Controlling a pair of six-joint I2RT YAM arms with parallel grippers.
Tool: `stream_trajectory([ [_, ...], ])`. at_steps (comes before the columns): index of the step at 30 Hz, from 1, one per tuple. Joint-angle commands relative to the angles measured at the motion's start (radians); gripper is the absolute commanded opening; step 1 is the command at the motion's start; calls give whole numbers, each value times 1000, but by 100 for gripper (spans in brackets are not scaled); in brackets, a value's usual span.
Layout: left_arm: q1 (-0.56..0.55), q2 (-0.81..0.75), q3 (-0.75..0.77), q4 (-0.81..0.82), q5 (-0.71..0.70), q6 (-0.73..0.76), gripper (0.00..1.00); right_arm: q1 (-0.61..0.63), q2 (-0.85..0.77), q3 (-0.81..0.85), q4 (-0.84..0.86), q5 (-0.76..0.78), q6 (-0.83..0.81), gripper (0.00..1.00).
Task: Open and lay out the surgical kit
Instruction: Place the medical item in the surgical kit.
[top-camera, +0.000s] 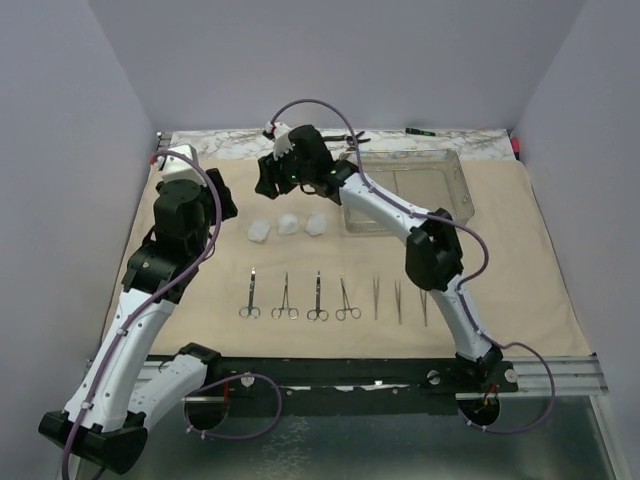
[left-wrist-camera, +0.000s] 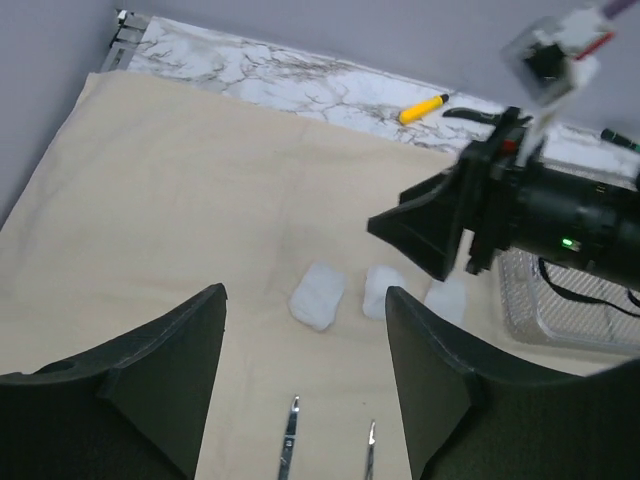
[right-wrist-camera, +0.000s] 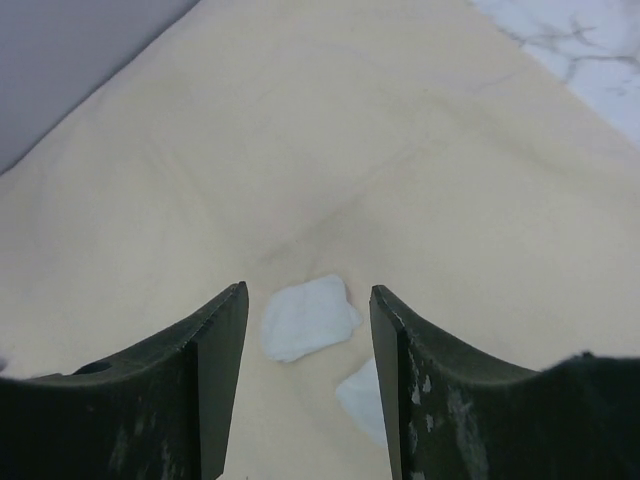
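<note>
Top external view: the kit's laid out on the cloth (top-camera: 520, 260), with clamps (top-camera: 317, 298) and tweezers (top-camera: 398, 300) in a near row, gauze balls (top-camera: 288, 224) just behind them, and the tray (top-camera: 405, 190) far right. My right fingers (right-wrist-camera: 215, 390) hang spread above the balls, holding nothing. My left fingers (left-wrist-camera: 170, 370) are wide apart and empty too. Risk imo: dipping low could nudge a ball, or snag the cloth and shift the row. Bare cloth far left gives room, but the side walls (top-camera: 60, 200) sit close.

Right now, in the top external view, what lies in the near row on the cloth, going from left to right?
first clamp → second clamp → third clamp → fourth clamp → first tweezers → second tweezers → third tweezers
</note>
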Motion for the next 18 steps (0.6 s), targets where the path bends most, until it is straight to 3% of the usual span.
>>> stream_trajectory([
  [1, -3, -59, 4, -41, -184, -143, 69, -4, -264, -151, -47, 279, 66, 57],
  [11, -3, -203, -13, -69, 31, -61, 73, -7, -891, -715, -144, 806, 189, 62],
  [18, -4, -310, 0, -107, 40, -35, 76, -7, -1316, -906, -318, 1109, 248, 63],
])
